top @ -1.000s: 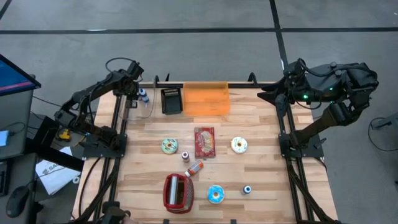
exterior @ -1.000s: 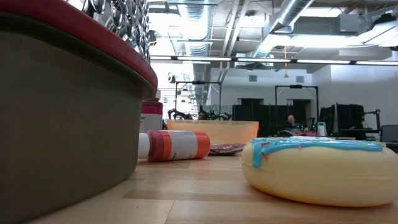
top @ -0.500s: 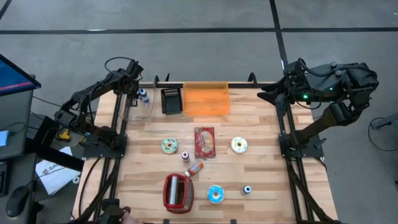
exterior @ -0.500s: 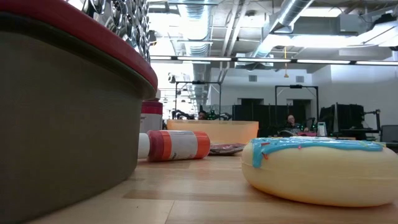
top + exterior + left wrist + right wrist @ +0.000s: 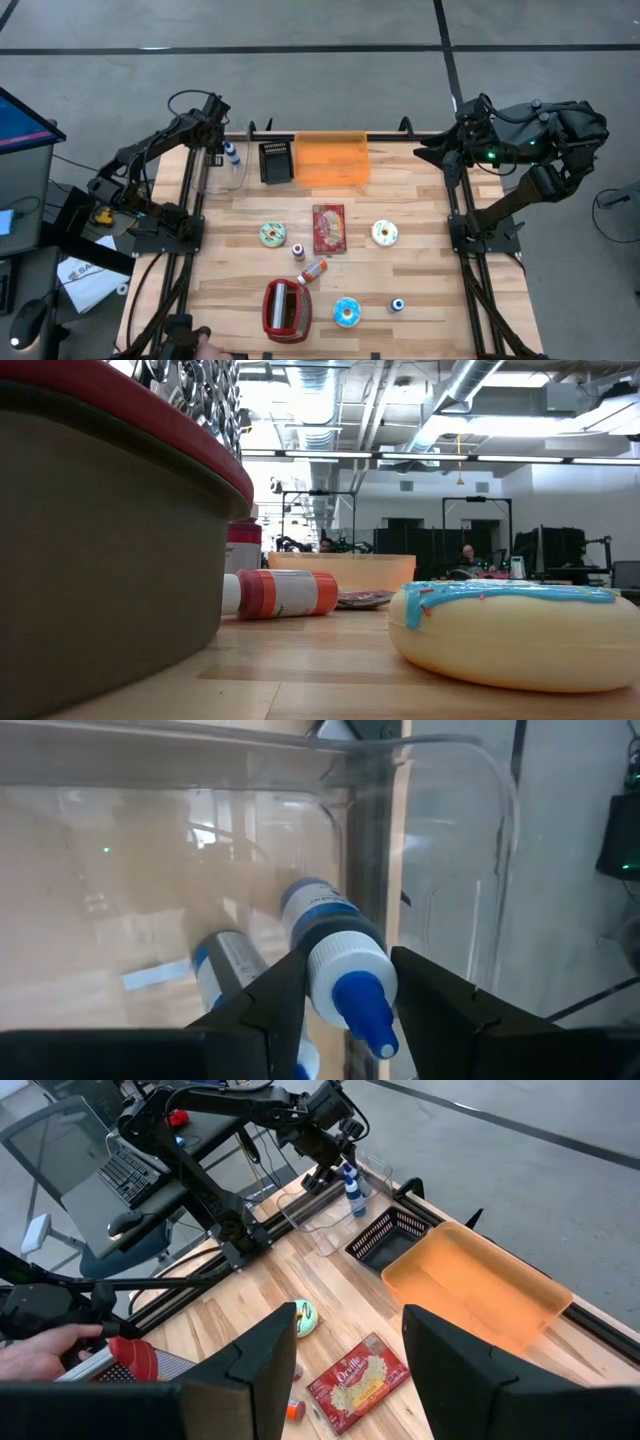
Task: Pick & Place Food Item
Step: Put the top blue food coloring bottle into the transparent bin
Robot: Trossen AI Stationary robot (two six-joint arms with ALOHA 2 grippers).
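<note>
Your left gripper (image 5: 345, 995) has its 2 dark fingers (image 5: 272, 1010) pressed on the glossy white, blue-capped plastic bottle (image 5: 340, 965) above a clear bin (image 5: 450, 780) at the counter's (image 5: 420, 215) far-left corner. Your right gripper's (image 5: 345, 1350) fingers stand apart, empty.

Overhead camera looking straight down on whole table (image 5: 420, 215), table-level camera close behind blue-iced donut (image 5: 515, 632), wrist cameras looking past own fingers, donut (image 5: 347, 312) shared with overhead.
</note>
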